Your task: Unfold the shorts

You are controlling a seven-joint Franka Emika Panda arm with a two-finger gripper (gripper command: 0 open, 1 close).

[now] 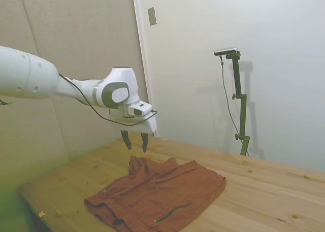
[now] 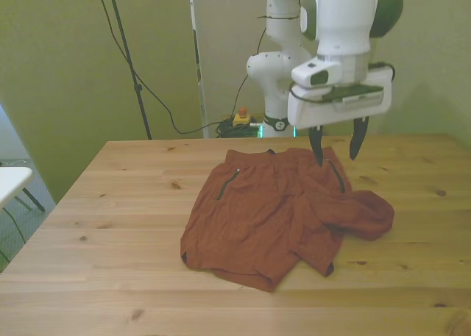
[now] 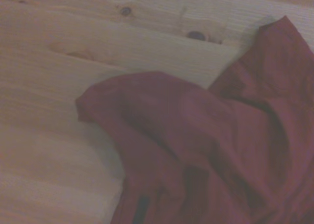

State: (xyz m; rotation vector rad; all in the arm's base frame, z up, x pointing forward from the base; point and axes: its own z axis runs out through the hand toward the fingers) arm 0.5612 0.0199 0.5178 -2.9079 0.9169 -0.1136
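1. Shorts [image 2: 272, 215] lay on the desk [image 2: 110, 204], one leg bunched at the front view's right.
2. Gripper [image 2: 338, 146] hovered above, fingers spread and empty.
3. Risk: pinching both layers would drag the shorts instead of opening them.

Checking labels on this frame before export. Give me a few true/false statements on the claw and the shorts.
1. The claw is open and holds nothing. True.
2. The shorts lie spread out flat on the table. False: one side is bunched and folded over, toward the front view's right.
3. The claw hangs above the shorts without touching them. True, as far as the side view shows.
4. The shorts hang off the table's edge. False: they lie wholly on the tabletop.
5. A dark pocket line shows on the shorts. True.
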